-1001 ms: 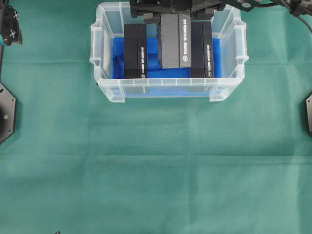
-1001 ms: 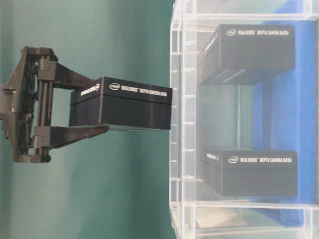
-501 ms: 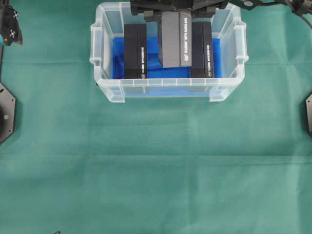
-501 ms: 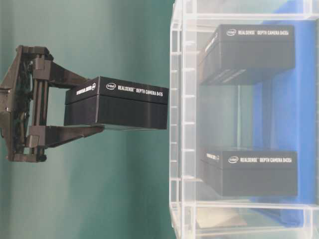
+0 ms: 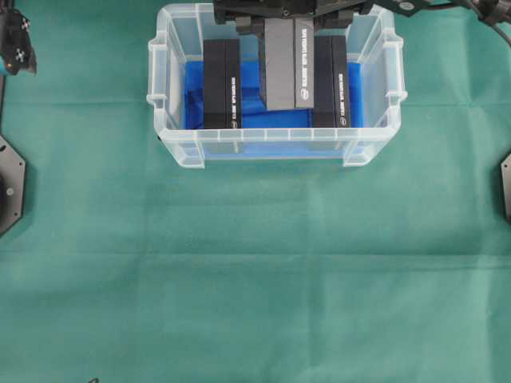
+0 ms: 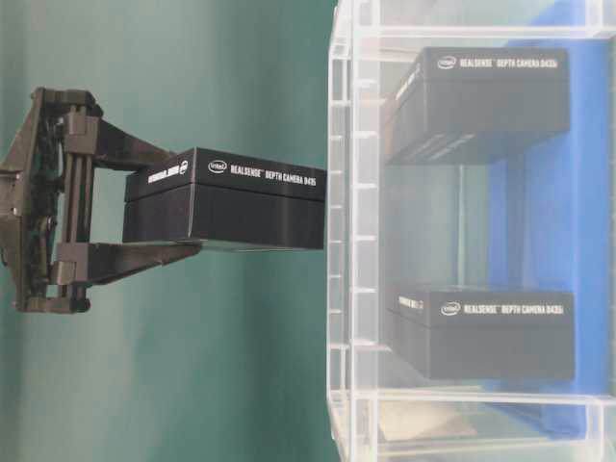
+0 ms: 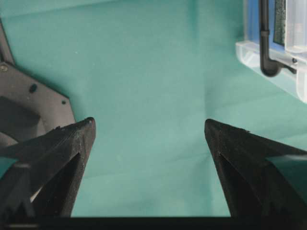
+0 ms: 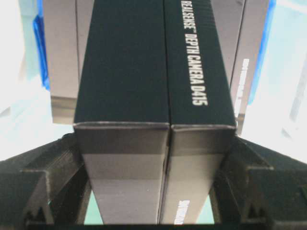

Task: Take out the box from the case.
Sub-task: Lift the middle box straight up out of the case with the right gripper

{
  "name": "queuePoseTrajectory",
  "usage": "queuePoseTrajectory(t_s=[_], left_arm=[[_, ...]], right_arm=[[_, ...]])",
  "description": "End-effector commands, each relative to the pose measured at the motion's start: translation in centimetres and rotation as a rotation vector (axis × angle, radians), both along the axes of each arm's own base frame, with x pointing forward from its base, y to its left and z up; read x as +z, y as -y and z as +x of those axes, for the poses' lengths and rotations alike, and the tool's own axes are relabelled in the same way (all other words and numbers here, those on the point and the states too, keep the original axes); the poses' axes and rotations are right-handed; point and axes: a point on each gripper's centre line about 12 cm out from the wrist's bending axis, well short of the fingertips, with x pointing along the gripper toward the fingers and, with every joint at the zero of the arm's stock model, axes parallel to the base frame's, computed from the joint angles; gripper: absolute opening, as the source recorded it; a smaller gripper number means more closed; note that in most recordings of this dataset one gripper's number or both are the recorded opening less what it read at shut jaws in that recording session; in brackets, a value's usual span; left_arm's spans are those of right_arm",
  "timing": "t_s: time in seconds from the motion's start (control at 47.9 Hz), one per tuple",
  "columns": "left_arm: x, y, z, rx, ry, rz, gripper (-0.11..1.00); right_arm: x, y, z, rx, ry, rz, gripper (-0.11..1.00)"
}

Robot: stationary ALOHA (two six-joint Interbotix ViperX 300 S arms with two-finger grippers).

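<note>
The case (image 5: 275,145), a clear plastic bin with a blue bottom, stands at the back middle of the green cloth. My right gripper (image 5: 287,28) is shut on a black box (image 5: 286,68) and holds it above the case by its long sides. In the table-level view the held box (image 6: 226,197) hangs just clear of the case's rim (image 6: 345,241), in the right gripper (image 6: 188,204). In the right wrist view the box (image 8: 153,72) fills the space between the fingers (image 8: 53,165). My left gripper (image 7: 148,127) is open over bare cloth, far left of the case (image 7: 268,62).
Two more black boxes (image 5: 222,84) (image 5: 331,80) stand on edge inside the case, either side of the held one. Dark base plates sit at the left edge (image 5: 9,187) and the right edge (image 5: 505,187). Green cloth (image 5: 255,279) covers the table in front.
The right gripper has raised the box a little farther from the case's rim; almost no motion in the last half second. The left arm has stayed still.
</note>
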Motion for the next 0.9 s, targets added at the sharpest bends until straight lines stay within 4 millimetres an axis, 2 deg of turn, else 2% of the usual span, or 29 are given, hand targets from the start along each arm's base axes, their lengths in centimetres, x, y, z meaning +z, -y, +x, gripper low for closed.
queuePoseTrajectory(t_s=[0.0, 0.689, 0.876], left_arm=[[0.45, -0.07, -0.08, 0.005, 0.014, 0.009, 0.96], [0.39, -0.06, -0.1, 0.003, 0.011, 0.008, 0.96], [0.41, -0.04, -0.15, 0.002, 0.011, 0.009, 0.96]], right_arm=[[3.21, -0.4, -1.27, 0.004, 0.076, -0.023, 0.66], [3.14, -0.3, -1.24, 0.0, 0.076, -0.024, 0.66], [3.14, -0.83, -1.1, 0.011, 0.075, -0.023, 0.66]])
